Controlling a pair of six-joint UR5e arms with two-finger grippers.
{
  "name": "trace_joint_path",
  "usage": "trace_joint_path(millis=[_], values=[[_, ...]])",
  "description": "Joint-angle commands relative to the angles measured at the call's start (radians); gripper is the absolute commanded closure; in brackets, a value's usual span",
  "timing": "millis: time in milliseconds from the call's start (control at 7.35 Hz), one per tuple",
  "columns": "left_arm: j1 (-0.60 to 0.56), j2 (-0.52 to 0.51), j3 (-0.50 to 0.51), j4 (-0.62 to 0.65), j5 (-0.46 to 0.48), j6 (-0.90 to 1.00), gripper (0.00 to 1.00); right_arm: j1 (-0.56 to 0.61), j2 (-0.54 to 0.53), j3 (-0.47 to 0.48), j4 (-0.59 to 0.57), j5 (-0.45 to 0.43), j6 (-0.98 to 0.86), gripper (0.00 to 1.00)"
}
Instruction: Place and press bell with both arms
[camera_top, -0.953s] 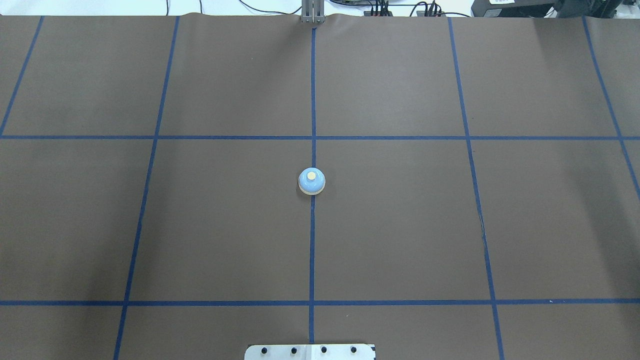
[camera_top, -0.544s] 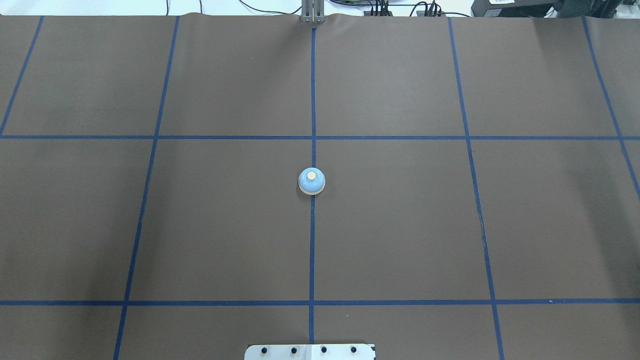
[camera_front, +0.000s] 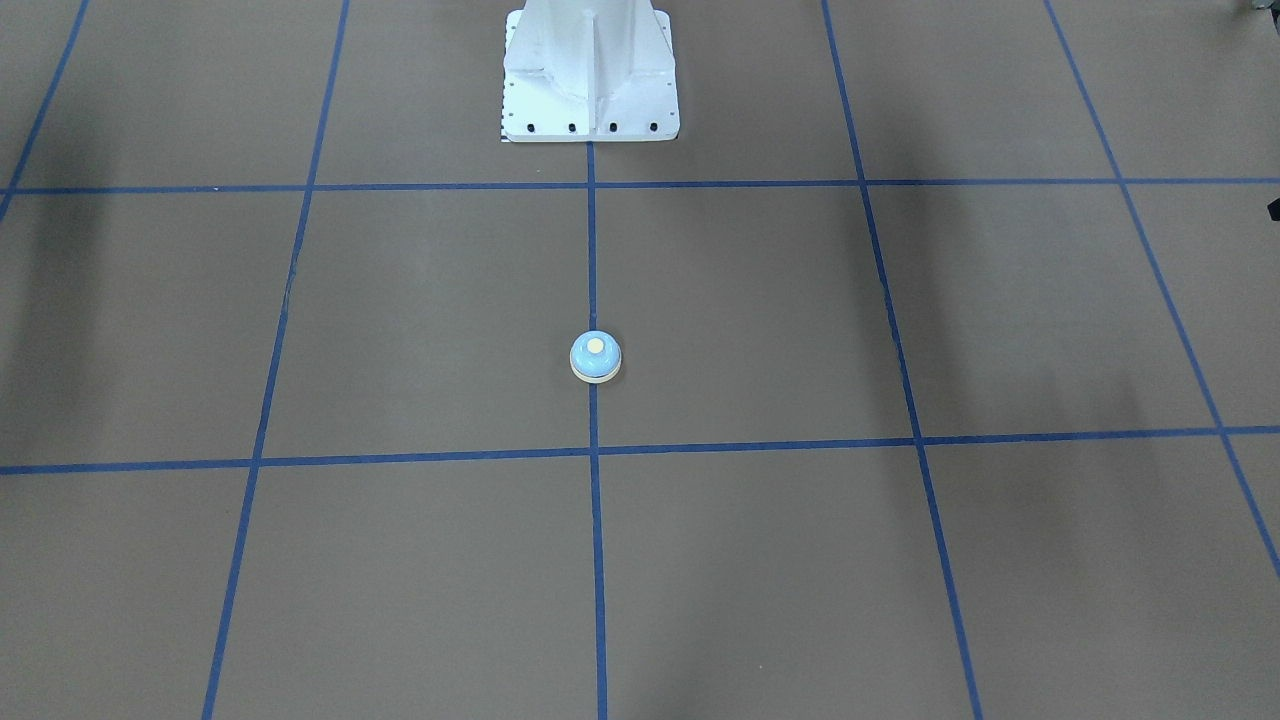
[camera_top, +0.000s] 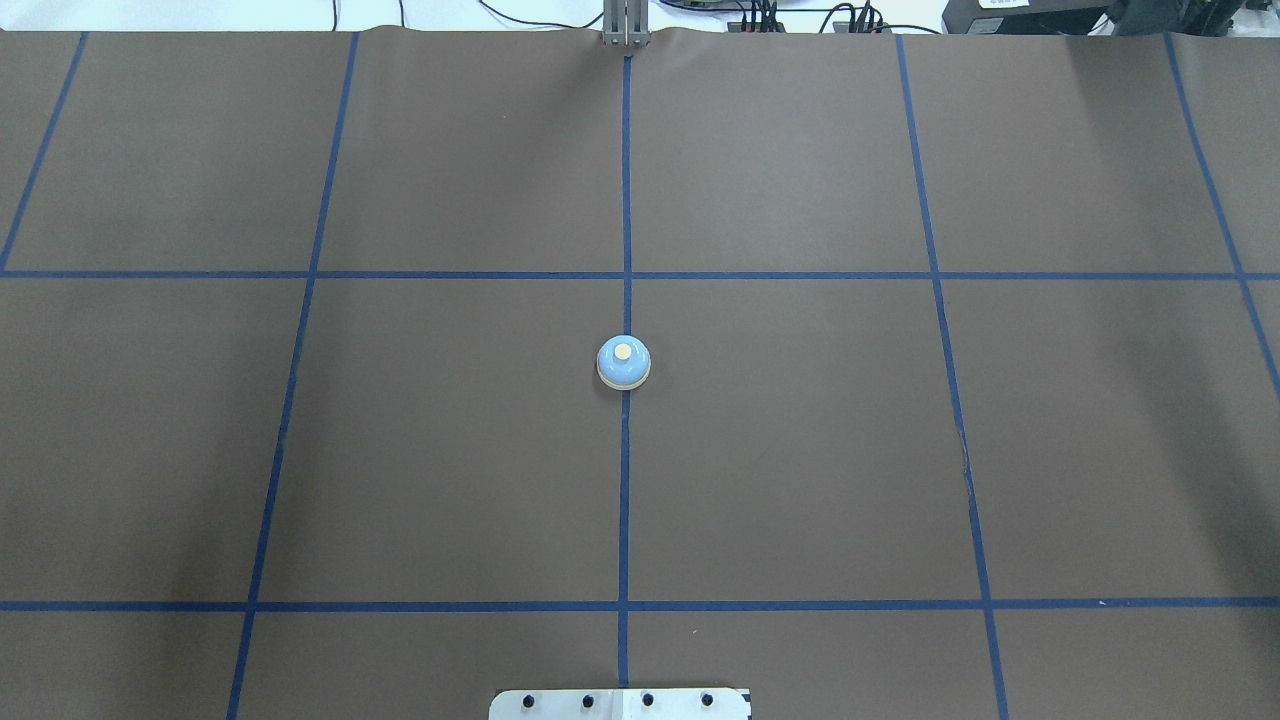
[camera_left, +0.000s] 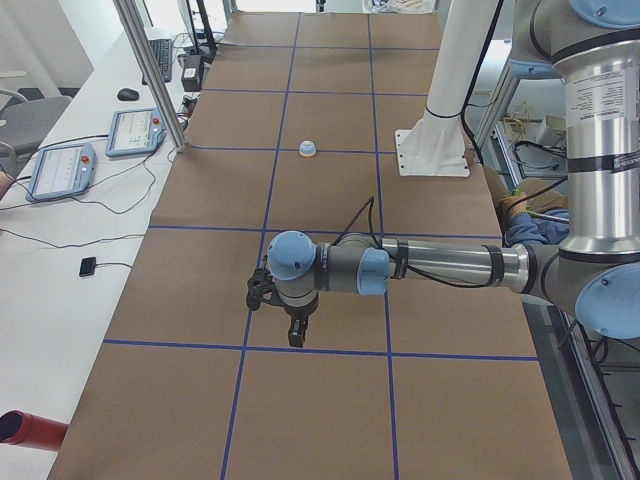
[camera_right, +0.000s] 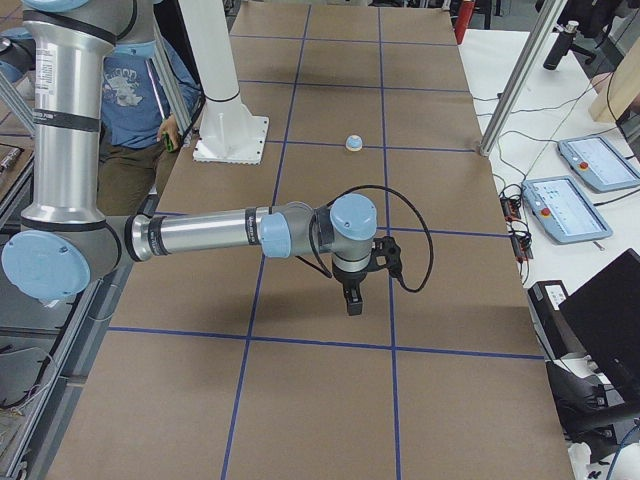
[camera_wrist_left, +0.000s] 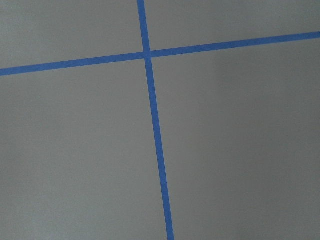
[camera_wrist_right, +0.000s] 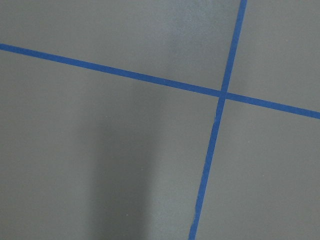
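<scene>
The small light-blue bell (camera_top: 623, 362) with a cream button stands upright on the centre blue tape line of the brown mat; it also shows in the front view (camera_front: 595, 357). In the left side view the bell (camera_left: 308, 149) is far beyond my left gripper (camera_left: 296, 340), which points down near the table's left end. In the right side view the bell (camera_right: 352, 142) is far beyond my right gripper (camera_right: 351, 305), which points down above the mat. I cannot tell whether either gripper is open or shut. The wrist views show only mat and tape.
The white pedestal (camera_front: 590, 70) stands behind the bell on the robot's side. Metal posts (camera_left: 150, 70) rise at the far table edge. Tablets (camera_left: 62, 168) and cables lie on the side bench. A person in blue (camera_right: 130, 80) sits near the robot.
</scene>
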Motion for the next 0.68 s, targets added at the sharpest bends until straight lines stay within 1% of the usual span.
trace_joint_path(millis=[0, 544], values=[[-0.001, 0.003, -0.015, -0.004, 0.01, -0.001, 0.0, -0.002, -0.007, 0.004, -0.002, -0.002, 0.007, 0.0], [-0.001, -0.011, -0.024, -0.002, 0.01, -0.007, 0.0, 0.008, -0.012, 0.002, 0.001, 0.008, 0.004, 0.0]])
